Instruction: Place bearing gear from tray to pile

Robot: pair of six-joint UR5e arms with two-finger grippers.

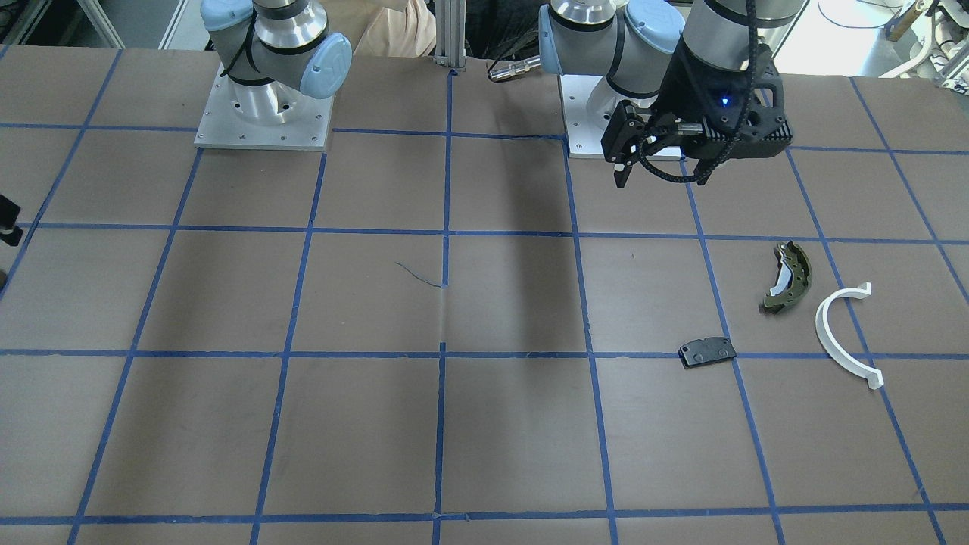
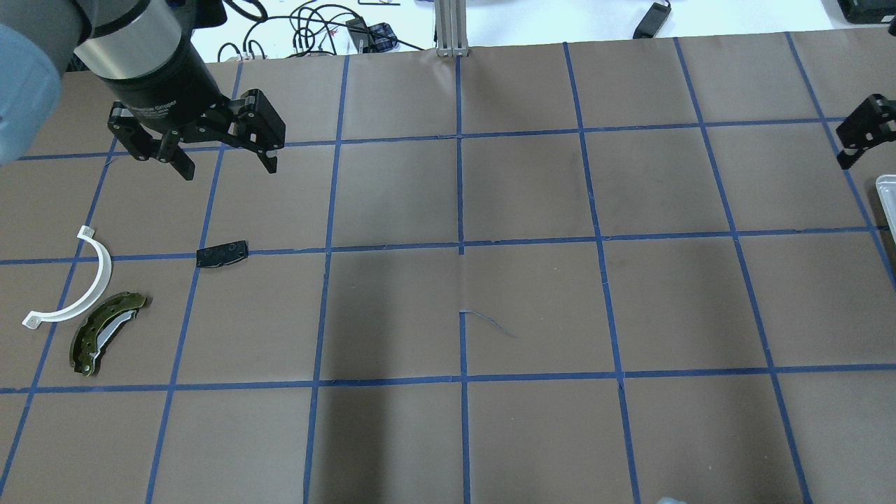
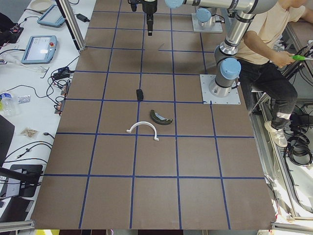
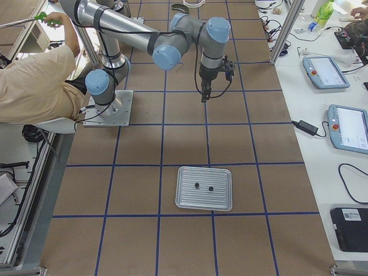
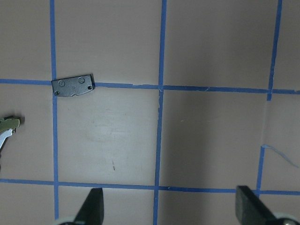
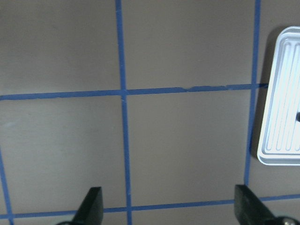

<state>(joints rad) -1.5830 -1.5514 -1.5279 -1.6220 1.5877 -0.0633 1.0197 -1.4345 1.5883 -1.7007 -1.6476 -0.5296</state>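
Brown surface (image 2: 532,301) is taken up by a tray (image 4: 190,198), brake shoe (image 2: 89,336), white arc (image 2: 106,269) and black pad (image 2: 222,253). Left hand (image 2: 229,171) and right hand (image 6: 168,201) are held wide open, empty

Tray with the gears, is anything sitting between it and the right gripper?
Nothing visible does. The right gripper hangs open above the table, beside the tray, with no object between them.
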